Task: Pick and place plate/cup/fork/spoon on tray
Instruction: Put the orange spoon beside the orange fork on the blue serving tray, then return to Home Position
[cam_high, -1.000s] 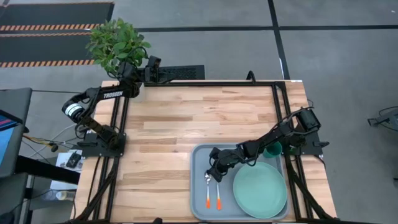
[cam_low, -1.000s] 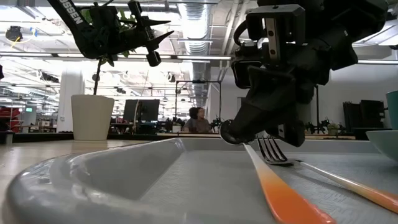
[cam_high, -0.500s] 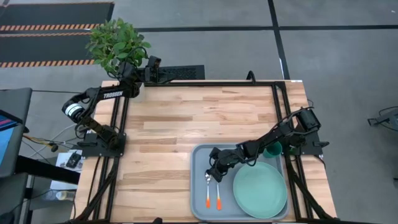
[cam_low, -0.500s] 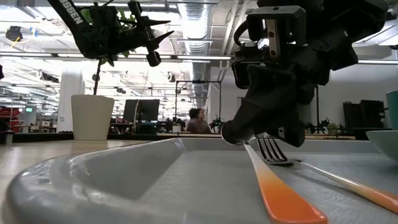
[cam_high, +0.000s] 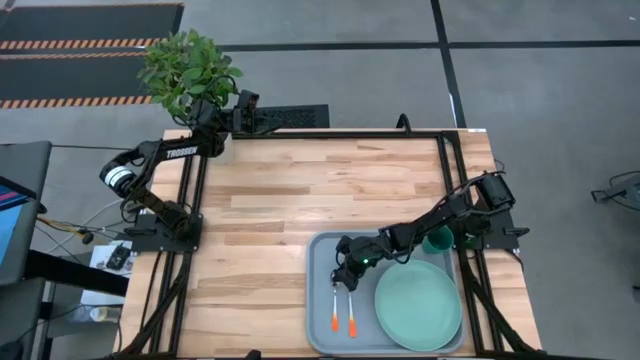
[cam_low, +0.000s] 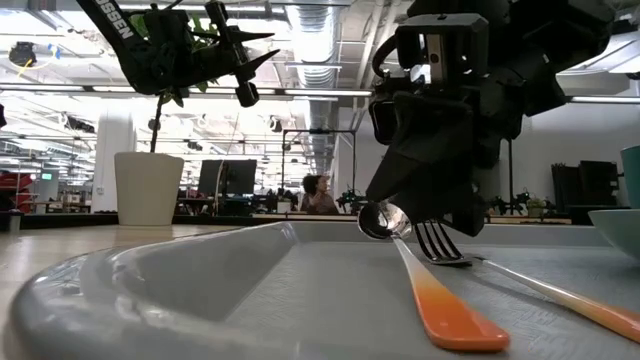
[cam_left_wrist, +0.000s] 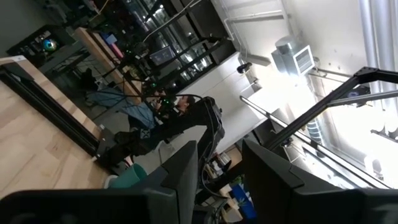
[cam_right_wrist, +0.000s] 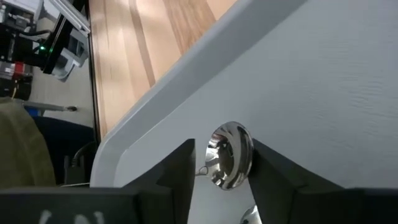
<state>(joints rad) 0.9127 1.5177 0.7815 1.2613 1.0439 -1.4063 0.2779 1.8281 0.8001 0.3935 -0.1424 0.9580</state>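
Right gripper, fingers apart, hovers above the orange-handled silver spoon lying beside the fork on the pale grey-blue tray; withdrawal looks next.

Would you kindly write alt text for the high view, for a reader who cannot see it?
The right gripper hovers over the spoon on the grey-blue tray, which also holds the fork, mint-green plate and teal cup. The left gripper waits near a potted plant.
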